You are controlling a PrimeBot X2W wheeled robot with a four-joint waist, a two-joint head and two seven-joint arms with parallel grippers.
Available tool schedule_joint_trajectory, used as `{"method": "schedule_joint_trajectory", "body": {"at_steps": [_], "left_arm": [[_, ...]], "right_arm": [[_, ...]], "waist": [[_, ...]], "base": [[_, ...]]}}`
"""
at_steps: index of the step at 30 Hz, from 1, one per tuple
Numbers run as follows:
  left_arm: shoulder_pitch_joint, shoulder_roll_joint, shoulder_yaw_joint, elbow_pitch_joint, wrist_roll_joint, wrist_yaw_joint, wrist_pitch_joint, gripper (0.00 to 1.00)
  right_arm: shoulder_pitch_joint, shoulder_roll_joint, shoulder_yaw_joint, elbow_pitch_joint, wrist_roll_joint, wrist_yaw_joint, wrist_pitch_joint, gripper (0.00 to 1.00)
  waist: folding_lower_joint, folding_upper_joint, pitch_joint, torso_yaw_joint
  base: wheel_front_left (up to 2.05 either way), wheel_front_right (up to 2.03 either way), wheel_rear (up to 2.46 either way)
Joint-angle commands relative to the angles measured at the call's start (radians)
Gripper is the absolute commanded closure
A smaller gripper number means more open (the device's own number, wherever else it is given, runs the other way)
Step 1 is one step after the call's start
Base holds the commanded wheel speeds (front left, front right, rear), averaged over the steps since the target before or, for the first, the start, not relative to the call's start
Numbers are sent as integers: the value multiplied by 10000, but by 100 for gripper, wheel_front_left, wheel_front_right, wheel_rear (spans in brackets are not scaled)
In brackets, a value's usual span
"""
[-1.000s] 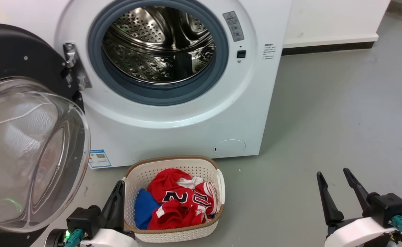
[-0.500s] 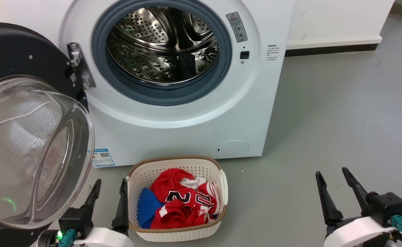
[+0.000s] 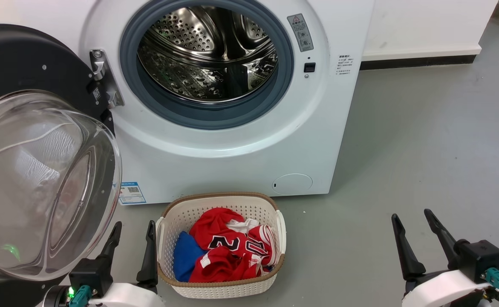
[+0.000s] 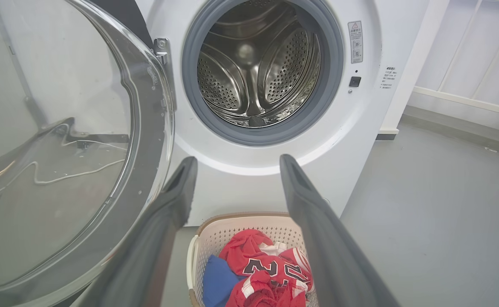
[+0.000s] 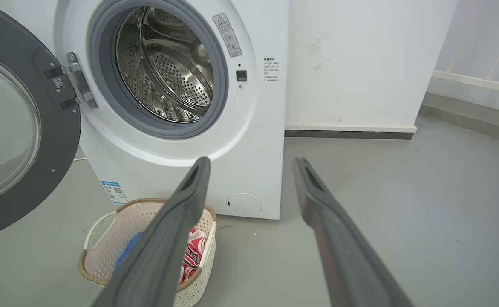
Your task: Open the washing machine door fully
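Spread and empty, both sets of jaws grip nothing. At far left, the washing machine door [image 3: 19, 59] stands wide open on its hinge. Near its lower edge sits the left gripper [image 3: 134, 226], just beside a laundry basket [image 3: 221, 196] in front of the washing machine [image 3: 232, 153]. Well to the right, the right gripper [image 3: 411, 215] hovers above the grey floor [image 3: 424, 128].

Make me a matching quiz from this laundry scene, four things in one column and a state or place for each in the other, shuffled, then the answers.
1. round black-rimmed glass washing machine door
2. white perforated plastic basket
3. shiny perforated steel drum
4. left gripper

A. holds red and blue clothes
B. fingers apart, holding nothing
C. swung wide open
D. ringed by a grey rubber gasket

Pairs: 1-C, 2-A, 3-D, 4-B
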Motion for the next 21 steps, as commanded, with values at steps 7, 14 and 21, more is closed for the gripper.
{"method": "schedule_joint_trajectory", "body": {"at_steps": [7,14,21], "left_arm": [[111,-101,150,128,108,-144,-22,0],[35,-127,193,228,199,-227,-23,0],[164,-227,199,504,88,-265,55,100]], "right_arm": [[-133,22,18,78,42,-2,-70,0],[-136,66,-14,101,54,-2,-77,0],[154,100,5,357,62,0,-20,100]], "waist": [[0,-1,7,-19],[0,-1,12,-12],[0,-1,17,-21]], "base": [[0,0,0],[0,0,0],[0,0,0]]}}
